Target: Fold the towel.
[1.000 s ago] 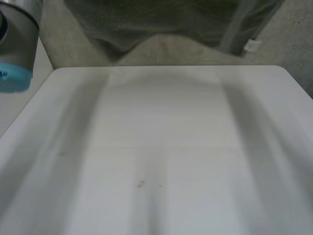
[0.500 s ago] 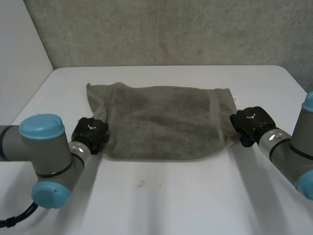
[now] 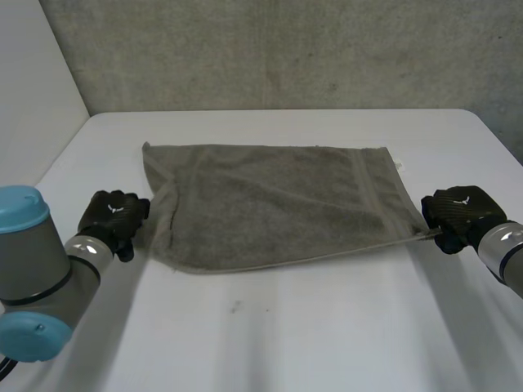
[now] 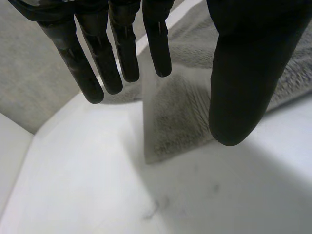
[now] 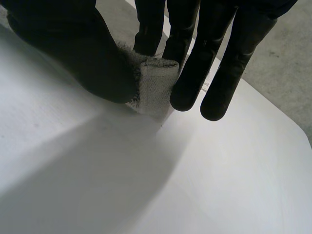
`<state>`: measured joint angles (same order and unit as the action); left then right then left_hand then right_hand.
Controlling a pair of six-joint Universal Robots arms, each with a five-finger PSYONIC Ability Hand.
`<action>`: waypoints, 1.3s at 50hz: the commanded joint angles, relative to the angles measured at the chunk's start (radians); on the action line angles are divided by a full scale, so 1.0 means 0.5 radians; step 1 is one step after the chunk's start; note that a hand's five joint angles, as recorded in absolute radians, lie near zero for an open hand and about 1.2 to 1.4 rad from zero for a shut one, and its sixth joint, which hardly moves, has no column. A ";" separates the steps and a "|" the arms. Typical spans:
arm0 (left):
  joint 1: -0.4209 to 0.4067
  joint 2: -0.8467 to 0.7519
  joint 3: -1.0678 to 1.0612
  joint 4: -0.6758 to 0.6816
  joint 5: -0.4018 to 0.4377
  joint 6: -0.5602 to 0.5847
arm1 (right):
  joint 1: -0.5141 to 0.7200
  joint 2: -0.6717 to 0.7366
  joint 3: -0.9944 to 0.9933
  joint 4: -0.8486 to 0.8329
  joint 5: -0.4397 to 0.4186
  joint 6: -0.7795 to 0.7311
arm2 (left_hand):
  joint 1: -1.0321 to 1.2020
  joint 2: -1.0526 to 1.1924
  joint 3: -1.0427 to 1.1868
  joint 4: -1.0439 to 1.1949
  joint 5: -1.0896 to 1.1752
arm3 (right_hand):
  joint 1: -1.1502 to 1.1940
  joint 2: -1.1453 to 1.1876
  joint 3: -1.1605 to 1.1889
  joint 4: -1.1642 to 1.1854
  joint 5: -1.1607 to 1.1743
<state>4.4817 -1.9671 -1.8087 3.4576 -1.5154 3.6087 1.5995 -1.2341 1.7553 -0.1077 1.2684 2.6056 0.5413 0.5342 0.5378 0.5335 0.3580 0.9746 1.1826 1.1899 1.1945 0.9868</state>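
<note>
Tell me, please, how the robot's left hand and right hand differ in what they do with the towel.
The left hand is open, fingers straight, holding nothing; the right hand pinches the towel between thumb and fingers. The left hand sits just off the towel's near left corner; the right hand is on its near right corner. Both are black and low over the table.

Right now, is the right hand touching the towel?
Touching. The right wrist view shows the right hand pinching a corner of the towel against its thumb.
</note>
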 commanded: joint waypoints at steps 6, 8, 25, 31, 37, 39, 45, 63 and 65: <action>0.204 -0.054 -0.061 -0.025 0.527 -0.014 | -0.014 0.005 0.018 -0.003 -0.052 0.004 | 0.108 0.122 0.115 0.123 0.125 | 0.843 0.427 0.413 0.403 0.470; 0.204 -0.081 -0.058 -0.019 0.527 -0.011 | -0.017 0.005 0.021 -0.003 -0.055 0.004 | 0.114 0.128 0.121 0.129 0.131 | 0.843 0.427 0.413 0.403 0.470; 0.142 -0.318 0.129 0.077 0.536 -0.017 | -0.005 0.008 0.045 -0.003 -0.055 0.004 | 0.419 0.433 0.426 0.434 0.436 | 0.843 0.427 0.413 0.403 0.470; 0.118 -0.355 0.190 0.080 0.536 -0.020 | -0.002 0.008 0.054 -0.003 -0.055 0.004 | 0.548 0.562 0.555 0.563 0.565 | 0.843 0.427 0.413 0.403 0.470; 0.106 -0.364 0.227 0.080 0.536 -0.084 | -0.002 0.008 0.061 -0.003 -0.055 0.004 | 0.607 0.621 0.614 0.622 0.624 | 0.843 0.427 0.413 0.403 0.470; 0.102 -0.361 0.246 0.080 0.536 -0.142 | -0.002 0.008 0.067 -0.003 -0.055 0.004 | 0.654 0.668 0.661 0.669 0.671 | 0.843 0.427 0.413 0.403 0.470; 0.096 -0.385 0.286 0.083 0.540 -0.170 | 0.001 0.014 0.070 -0.003 -0.055 0.004 | 0.765 0.780 0.772 0.781 0.783 | 0.843 0.427 0.413 0.403 0.470; 0.102 0.037 0.185 -0.012 0.117 -0.054 | -0.011 -0.041 0.027 0.031 -0.018 -0.026 | 1.710 1.724 1.717 1.726 1.727 | 0.843 0.427 0.413 0.403 0.470; 0.096 0.138 0.105 -0.067 0.077 0.013 | -0.008 -0.090 0.030 0.043 -0.018 -0.032 | 1.710 1.724 1.717 1.726 1.727 | 0.843 0.427 0.413 0.403 0.470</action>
<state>4.5270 -2.1294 -1.6260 3.4876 -1.3193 3.5444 1.5936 -1.2366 1.7794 -0.1052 1.2523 2.5967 1.1695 1.2018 1.1992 1.2010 1.0133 0.9746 1.1826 1.1899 1.1945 0.9889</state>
